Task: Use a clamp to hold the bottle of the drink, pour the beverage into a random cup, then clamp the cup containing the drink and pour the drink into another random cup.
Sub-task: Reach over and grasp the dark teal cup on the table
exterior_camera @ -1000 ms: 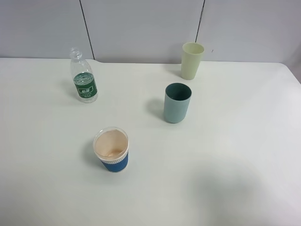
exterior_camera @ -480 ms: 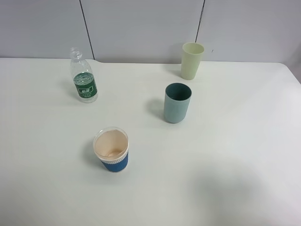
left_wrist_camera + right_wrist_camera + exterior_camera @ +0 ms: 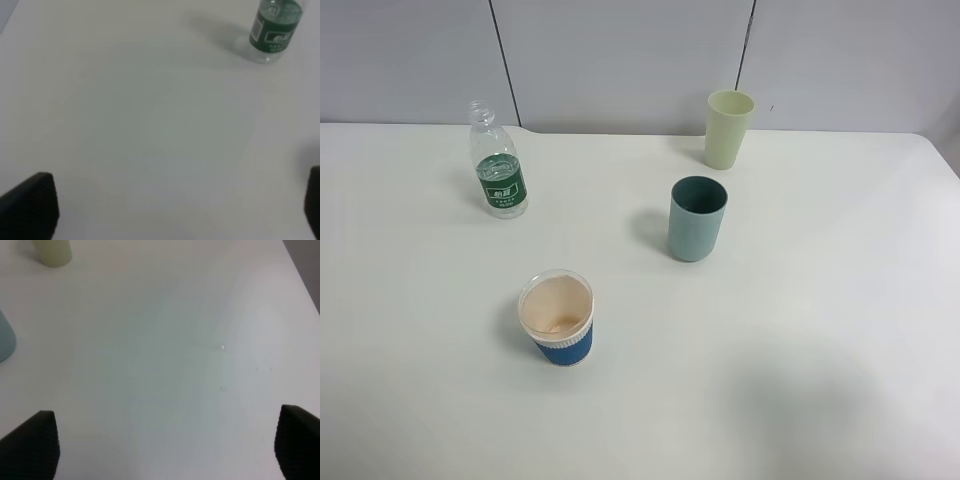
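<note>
The left end effector (image 3: pixel 175 210) is spread wide and empty; the bottle (image 3: pixel 275 30) stands well ahead of it. The right end effector (image 3: pixel 164 445), parted, holds nothing. A clumsy, off-centre approach could topple the light bottle, spilling it.

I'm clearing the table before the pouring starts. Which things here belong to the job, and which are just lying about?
For the job:
- bottle
- teal tumbler, to pour into first
- blue-sleeved paper cup, to pour into second

Lying about:
- pale yellow-green tumbler, standing behind the teal one
</note>
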